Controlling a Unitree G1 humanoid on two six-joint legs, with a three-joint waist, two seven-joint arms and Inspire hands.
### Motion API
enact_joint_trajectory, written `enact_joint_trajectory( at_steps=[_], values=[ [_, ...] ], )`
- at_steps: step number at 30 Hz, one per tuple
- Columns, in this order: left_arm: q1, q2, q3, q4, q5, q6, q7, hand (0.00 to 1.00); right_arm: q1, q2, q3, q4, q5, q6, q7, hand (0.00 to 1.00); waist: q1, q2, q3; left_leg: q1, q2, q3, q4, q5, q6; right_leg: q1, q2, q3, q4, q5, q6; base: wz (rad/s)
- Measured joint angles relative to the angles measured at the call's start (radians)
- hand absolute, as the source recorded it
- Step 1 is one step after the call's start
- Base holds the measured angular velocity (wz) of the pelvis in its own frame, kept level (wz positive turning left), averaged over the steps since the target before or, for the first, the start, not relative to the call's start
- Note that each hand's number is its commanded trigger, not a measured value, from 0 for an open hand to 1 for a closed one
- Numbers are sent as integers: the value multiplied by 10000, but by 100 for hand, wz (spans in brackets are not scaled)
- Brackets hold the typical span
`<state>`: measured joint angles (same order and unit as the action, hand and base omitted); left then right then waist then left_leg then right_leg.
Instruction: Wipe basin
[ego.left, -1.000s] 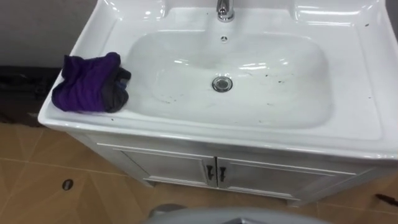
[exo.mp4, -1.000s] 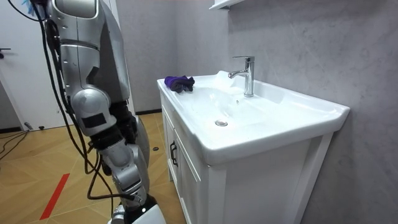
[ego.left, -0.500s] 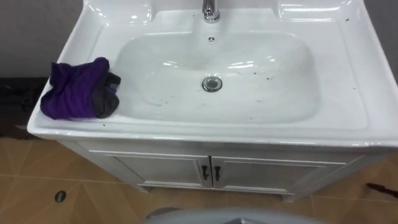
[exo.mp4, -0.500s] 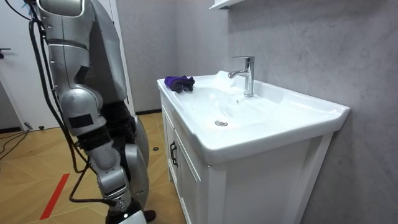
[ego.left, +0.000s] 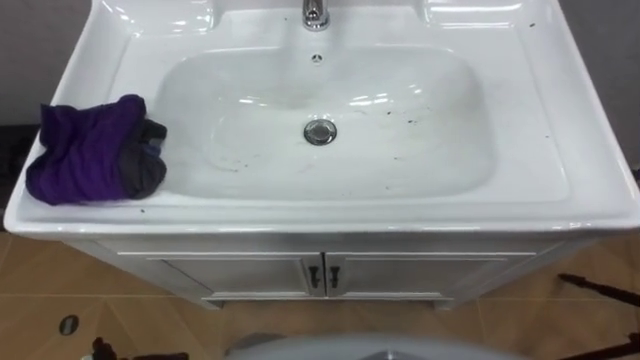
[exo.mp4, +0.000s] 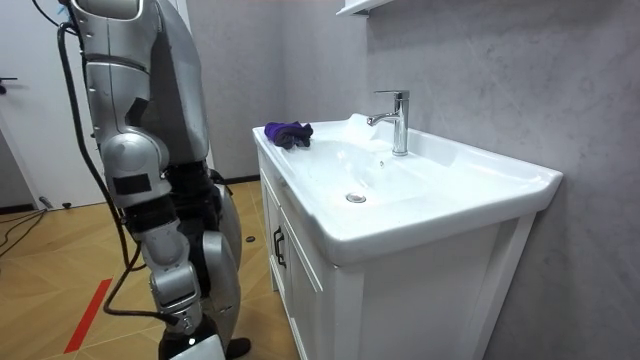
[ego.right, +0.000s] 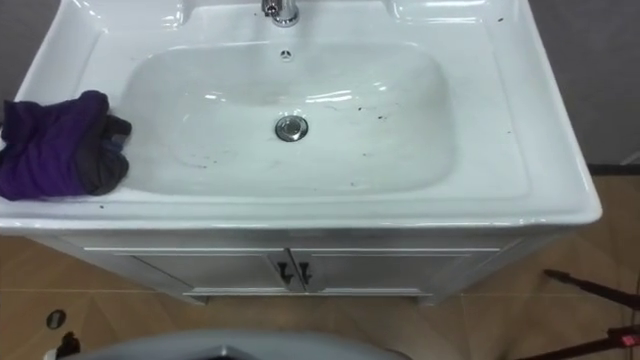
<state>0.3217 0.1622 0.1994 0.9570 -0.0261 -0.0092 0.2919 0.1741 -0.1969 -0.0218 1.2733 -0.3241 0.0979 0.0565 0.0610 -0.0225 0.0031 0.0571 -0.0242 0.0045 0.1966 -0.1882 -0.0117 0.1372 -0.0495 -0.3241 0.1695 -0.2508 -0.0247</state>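
Observation:
A white basin (ego.left: 560, 150) sits on a white cabinet right below me. Its bowl has a round drain (ego.left: 320, 131) and scattered dark specks (ego.left: 415, 120) and smears. A crumpled purple and grey cloth (ego.left: 90, 150) lies on the rim at the left front corner; in the room view the cloth (exo.mp4: 288, 132) rests at the basin's far end. I stand in front of the cabinet, facing it. My right hand (exo.mp4: 187, 335) hangs low at my side, cut off by the room view's bottom edge.
A chrome faucet (exo.mp4: 398, 120) stands at the back of the basin by a grey wall. The cabinet's two doors (ego.left: 320, 275) are closed. On the tiled floor are a small round drain cover (ego.left: 68, 325) at the left and a dark rod (ego.left: 600, 290) at the right.
The eye view has drifted right and back, so basin and cloth sit further left in the picture. In the room view I have shifted my stance. The cloth itself has not moved.

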Motion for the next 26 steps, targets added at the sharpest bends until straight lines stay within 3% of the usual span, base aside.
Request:
enact_joint_trajectory(
  at_steps=[7,16,20,26],
  values=[
    [3,-78,3,163,406,327,-324,0,12,60,-2,-20,16,67,-4,0,-14,34,-14,57,24,236,-1,0,0,-13,3,182,21,1,-1,-7],
    [-78,-100,-46,618,669,496,-899,0,-31,60,1,19,20,71,-7,0,-38,33,-13,178,31,287,0,-4,5,85,0,222,34,4,4,-1],
    [-152,-131,-217,955,746,556,-1084,0,-211,61,0,149,38,73,-18,0,-67,27,-8,175,42,289,2,-5,6,79,7,217,41,4,5,0],
    [-287,-160,-1004,955,736,689,-1483,0,-363,202,199,253,53,111,-114,0,-186,11,-6,165,62,297,0,-5,6,64,28,224,36,11,3,0]
  ],
)
